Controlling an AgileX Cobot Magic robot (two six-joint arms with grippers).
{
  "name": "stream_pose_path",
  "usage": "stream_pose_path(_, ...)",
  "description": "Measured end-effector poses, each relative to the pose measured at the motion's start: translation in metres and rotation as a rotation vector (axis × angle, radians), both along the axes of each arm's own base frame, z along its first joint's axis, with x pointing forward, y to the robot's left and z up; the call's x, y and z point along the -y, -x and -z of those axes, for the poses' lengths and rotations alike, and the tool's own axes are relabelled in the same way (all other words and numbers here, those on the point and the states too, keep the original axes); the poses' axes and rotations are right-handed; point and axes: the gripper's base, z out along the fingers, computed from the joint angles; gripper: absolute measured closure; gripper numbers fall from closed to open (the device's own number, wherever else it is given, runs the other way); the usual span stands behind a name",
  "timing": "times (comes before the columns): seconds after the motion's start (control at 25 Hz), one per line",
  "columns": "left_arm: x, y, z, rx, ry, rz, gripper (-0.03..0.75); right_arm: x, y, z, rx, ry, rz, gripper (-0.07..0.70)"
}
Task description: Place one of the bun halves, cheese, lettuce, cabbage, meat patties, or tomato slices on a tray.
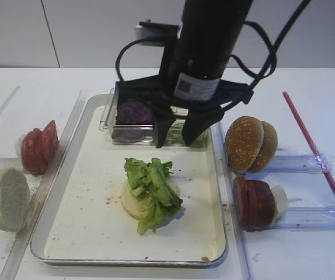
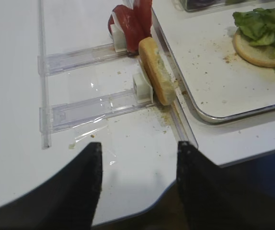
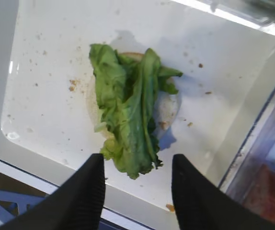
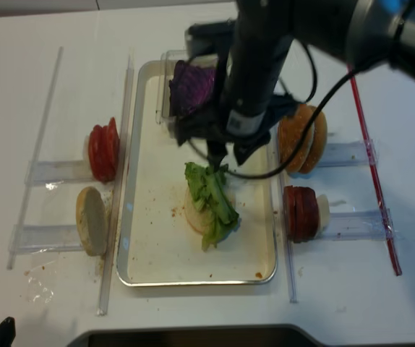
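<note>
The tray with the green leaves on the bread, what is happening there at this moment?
The lettuce lies on a bun half in the middle of the tray. The right pincer hangs above it with open jaws and holds nothing. The left pincer is open too, off to the side above the table near a spare bun half and the tomato slices. The meat patties and the cabbage are untouched.

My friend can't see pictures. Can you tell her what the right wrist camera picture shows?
A clump of green lettuce lies on a bun half in the middle of a crumb-speckled metal tray. Two black jaws of the right gripper stand apart at the bottom of the picture, holding nothing.
</note>
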Motion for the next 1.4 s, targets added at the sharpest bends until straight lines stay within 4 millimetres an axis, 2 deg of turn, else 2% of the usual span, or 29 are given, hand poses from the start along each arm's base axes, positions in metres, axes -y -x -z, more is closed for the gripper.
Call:
stream_pose_path(0.16, 0.0, 0.0, 0.0, 0.0, 0.0, 0.0, 0.376, 0.027, -0.004, -0.02, 0.047, -0.026, 0.058, 0.272)
stream_pose_path(0.4, 0.0, 0.0, 0.0, 0.0, 0.0, 0.0, 0.376, 0.085, 0.002, -0.039, 0.098, -0.01, 0.165, 0.272)
stream_pose_path(0.6, 0.0, 0.0, 0.0, 0.0, 0.0, 0.0, 0.376, 0.134, 0.019, -0.056, 0.157, -0.009, 0.254, 0.274)
stream_pose_path(0.92, 0.0, 0.0, 0.0, 0.0, 0.0, 0.0, 0.376, 0.199, 0.058, -0.065, 0.251, 0.066, 0.357, 0.275)
stream_pose_path(1.08, 0.0, 0.0, 0.0, 0.0, 0.0, 0.0, 0.376, 0.217, 0.076, -0.07, 0.301, 0.086, 0.372, 0.276)
stream_pose_path(1.24, 0.0, 0.0, 0.0, 0.0, 0.0, 0.0, 0.376, 0.222, 0.095, -0.079, 0.364, 0.085, 0.352, 0.278)
stream_pose_path(1.4, 0.0, 0.0, 0.0, 0.0, 0.0, 0.0, 0.376, 0.224, 0.118, -0.075, 0.387, 0.084, 0.336, 0.278)
